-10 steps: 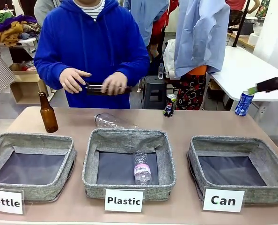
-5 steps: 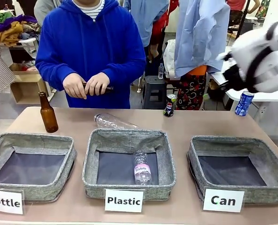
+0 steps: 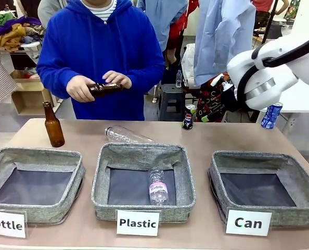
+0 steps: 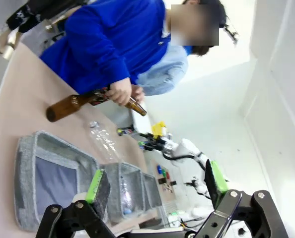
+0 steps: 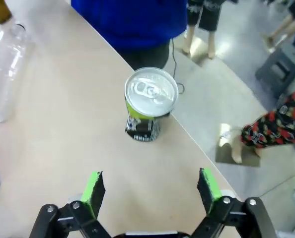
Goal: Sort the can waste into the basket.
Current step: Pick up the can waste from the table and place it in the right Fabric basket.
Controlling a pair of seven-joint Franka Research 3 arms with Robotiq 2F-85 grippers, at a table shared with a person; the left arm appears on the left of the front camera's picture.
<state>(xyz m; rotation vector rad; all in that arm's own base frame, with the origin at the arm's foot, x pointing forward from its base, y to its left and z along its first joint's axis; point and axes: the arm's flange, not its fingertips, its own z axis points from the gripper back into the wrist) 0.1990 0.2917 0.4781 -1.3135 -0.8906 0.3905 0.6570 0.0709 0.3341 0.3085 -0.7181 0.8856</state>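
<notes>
- The right gripper (image 5: 151, 193) is caught hovering over the far edge of the surface (image 5: 63, 139). Its fingers (image 5: 94, 191) are spread wide apart, and nothing is held or touched.
- The black-and-silver can (image 5: 148, 106), banded in green under its lid, is seen upright just beyond the fingertips. It is lined up with the gap between them and set close to the far edge.
- From the front, that same can (image 3: 189, 116) is placed at the far edge, right of the middle. The right arm (image 3: 264, 78) is brought in above it from the right side.
- The blue can (image 3: 271, 115) is spotted upright by the far right corner, well apart from the fingers.
- The basket (image 3: 253, 157) carded "Can" is set at the near right corner of the surface, well apart from both cans.
- The left gripper (image 4: 156, 181) is held high over the left side of the surface. Its green-padded fingers are parted wide and nothing is gripped.
- At the far side, a brown bottle (image 3: 105, 88) is held in both hands by the person (image 3: 102, 47).
</notes>
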